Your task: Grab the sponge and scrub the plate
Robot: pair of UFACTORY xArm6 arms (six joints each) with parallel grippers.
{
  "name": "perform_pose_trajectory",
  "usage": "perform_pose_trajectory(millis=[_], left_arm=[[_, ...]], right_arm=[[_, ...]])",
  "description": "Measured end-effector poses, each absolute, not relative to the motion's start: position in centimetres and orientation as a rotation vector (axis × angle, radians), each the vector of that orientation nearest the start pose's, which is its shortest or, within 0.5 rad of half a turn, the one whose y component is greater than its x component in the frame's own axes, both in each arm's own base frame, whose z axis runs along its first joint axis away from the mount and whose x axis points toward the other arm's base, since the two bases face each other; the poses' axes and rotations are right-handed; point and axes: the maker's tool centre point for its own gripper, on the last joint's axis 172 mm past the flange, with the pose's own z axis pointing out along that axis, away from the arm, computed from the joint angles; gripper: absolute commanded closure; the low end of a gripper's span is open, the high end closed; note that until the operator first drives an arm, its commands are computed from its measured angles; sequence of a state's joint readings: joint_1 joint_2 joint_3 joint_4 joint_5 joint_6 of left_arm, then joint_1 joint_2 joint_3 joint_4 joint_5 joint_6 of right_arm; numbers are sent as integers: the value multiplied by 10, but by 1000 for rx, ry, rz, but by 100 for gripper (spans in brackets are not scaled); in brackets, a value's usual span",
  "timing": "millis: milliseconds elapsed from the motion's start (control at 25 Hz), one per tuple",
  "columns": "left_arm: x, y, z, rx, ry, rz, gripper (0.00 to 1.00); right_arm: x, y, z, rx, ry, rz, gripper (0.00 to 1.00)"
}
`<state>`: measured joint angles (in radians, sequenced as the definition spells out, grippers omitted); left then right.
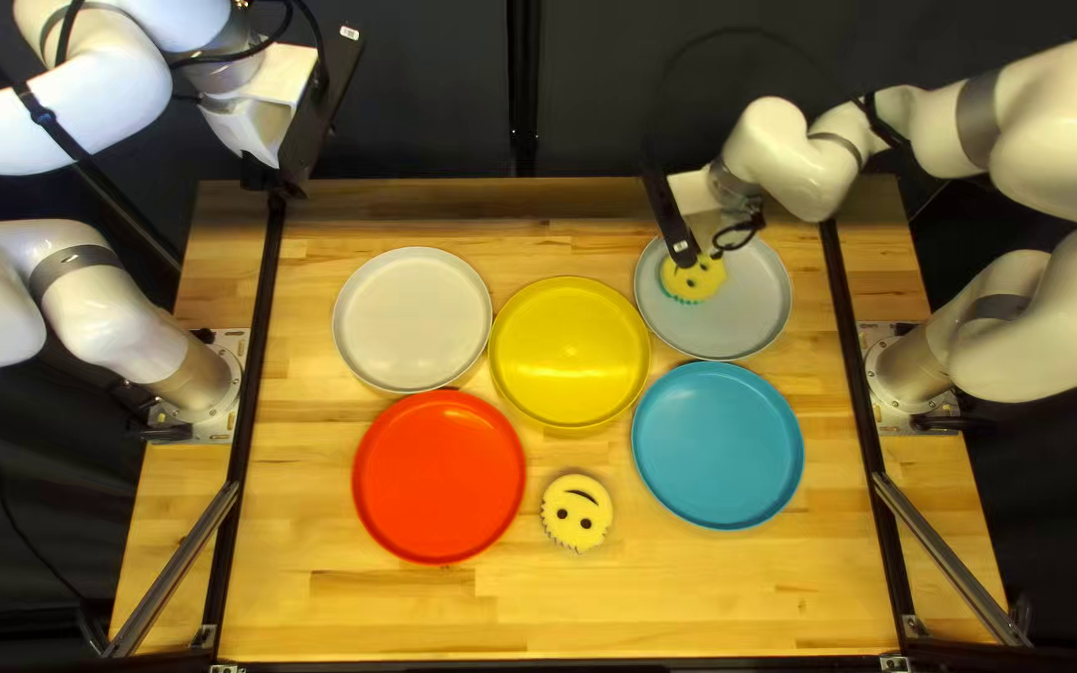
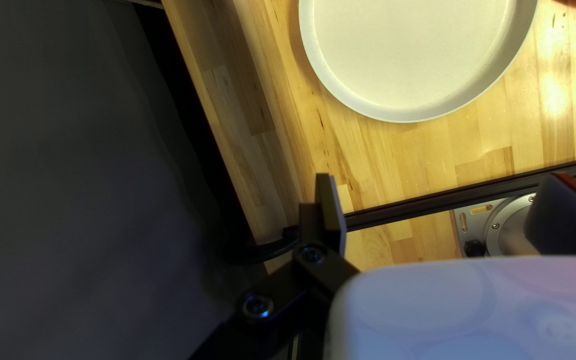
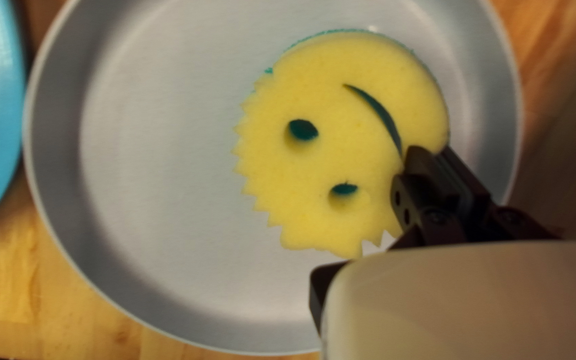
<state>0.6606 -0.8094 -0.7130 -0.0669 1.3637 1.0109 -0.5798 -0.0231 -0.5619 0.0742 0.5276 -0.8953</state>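
- The right gripper pinches the yellow sponge by its rim over the grey plate, near the table's far right corner.
- The soft, light foam will likely squash and bend; a hold nearer its middle would probably press flatter.
- The plate looks smooth and liable to slide. The yellow plate and blue plate crowd its near side, and open room lies toward the far edge.
- The left gripper, fingers spread and empty, hangs over the far left corner.
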Motion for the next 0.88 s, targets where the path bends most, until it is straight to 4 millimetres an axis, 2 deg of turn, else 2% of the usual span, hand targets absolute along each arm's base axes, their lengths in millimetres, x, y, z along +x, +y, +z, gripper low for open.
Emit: perform_pose_trajectory(millis=[360,480,640,880], left_arm=[[243,168,310,-3015,520,-239,0],[243,168,310,-3015,520,-239,0],[243,168,310,-3015,520,-239,0],[243,168,310,-3015,520,-239,0]], right_arm=[[336,-156,48,-3139,-457,-94,100],[336,-146,49,-3149,-483,-84,100],[334,-159,47,-3150,-483,-67,100],[329,-199,41,-3140,-435,-40,100]])
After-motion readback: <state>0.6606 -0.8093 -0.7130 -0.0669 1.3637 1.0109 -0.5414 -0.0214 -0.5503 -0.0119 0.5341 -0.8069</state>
